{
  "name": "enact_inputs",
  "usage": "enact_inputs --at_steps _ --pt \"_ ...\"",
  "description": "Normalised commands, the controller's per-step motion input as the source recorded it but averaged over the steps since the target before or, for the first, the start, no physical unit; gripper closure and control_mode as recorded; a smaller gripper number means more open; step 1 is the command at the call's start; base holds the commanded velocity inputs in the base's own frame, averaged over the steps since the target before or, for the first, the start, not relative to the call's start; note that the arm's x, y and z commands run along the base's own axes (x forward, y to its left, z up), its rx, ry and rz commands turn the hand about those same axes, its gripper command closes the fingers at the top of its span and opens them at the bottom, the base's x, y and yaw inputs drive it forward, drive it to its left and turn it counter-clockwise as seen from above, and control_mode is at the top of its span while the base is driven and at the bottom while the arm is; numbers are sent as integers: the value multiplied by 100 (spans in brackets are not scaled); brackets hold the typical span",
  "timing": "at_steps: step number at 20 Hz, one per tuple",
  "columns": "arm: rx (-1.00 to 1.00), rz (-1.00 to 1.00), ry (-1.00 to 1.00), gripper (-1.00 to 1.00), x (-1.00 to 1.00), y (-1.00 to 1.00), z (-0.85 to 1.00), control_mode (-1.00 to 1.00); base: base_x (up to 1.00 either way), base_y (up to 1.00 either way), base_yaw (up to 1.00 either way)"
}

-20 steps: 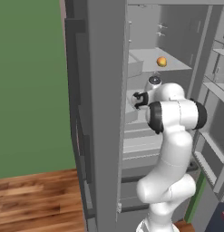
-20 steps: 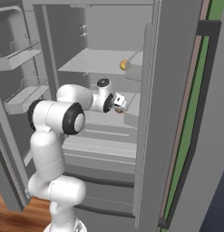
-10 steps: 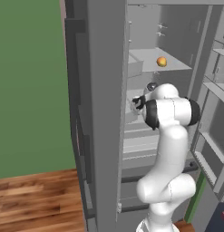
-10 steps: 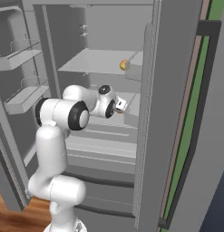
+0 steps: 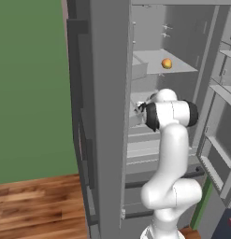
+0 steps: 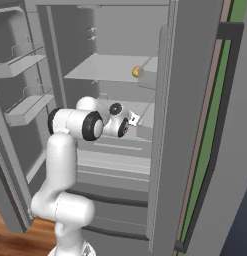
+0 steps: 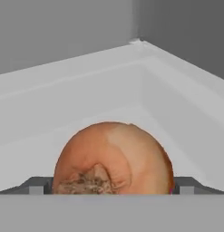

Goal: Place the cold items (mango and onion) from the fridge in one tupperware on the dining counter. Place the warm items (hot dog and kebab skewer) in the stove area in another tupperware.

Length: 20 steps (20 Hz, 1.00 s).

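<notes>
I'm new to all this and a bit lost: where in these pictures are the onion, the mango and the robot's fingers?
onion (image 7: 112, 158): hand view, middle of its brown skin.
mango (image 5: 166, 63): left base view, centre of the orange fruit on the fridge shelf.
fingers (image 7: 37, 186): hand view, grey tip beside the onion.

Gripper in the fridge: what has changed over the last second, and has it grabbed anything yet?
The arm has folded in and the gripper has pushed deeper into the fridge, toward its right-hand side as seen from the right base view. The hand view shows the onion between the open fingertips, not yet gripped. The mango stays on the upper shelf; the doors stay open.
</notes>
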Motion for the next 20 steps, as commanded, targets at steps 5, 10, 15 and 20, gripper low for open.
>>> enact_inputs --at_steps 5,10,15,20 --pt "0 0 -9 -100 33 -21 -24 -100 0 0 0" --pt "6 0 -10 100 18 -40 -24 -100 0 0 0" --pt "30 0 -3 100 -42 -57 -1 -100 0 0 0" --pt "25 0 0 100 -91 -7 3 -100 0 0 0"
